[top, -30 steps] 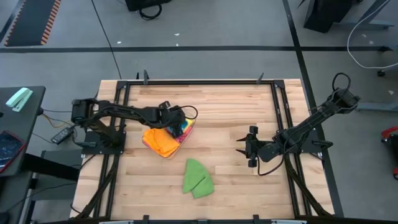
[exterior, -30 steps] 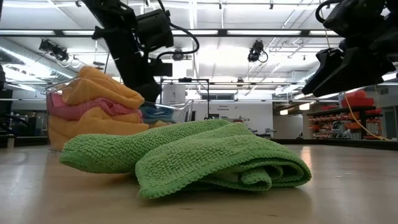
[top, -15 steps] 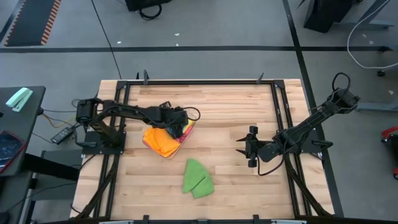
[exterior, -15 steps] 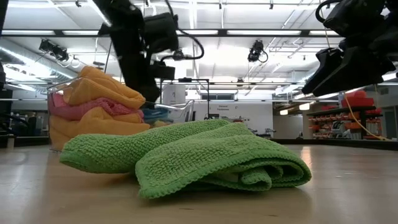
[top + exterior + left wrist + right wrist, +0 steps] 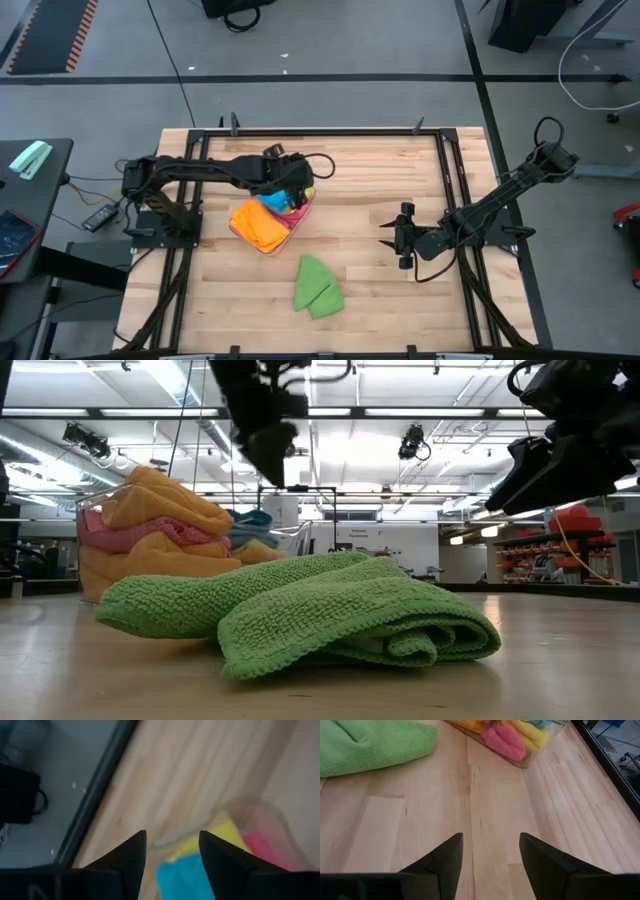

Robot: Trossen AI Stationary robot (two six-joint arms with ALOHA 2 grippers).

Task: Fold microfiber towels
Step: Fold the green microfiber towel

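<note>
Left gripper (image 5: 296, 186) above clear tub's (image 5: 303, 214) towel pile (image 5: 262, 225), fingers apart, empty — green towel (image 5: 317, 286) lies nearer waiting right gripper (image 5: 389, 236), also apart.

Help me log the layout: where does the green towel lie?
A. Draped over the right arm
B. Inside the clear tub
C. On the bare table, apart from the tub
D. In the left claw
C: the green towel lies crumpled on the table, apart from the tub, in neither claw.
</note>
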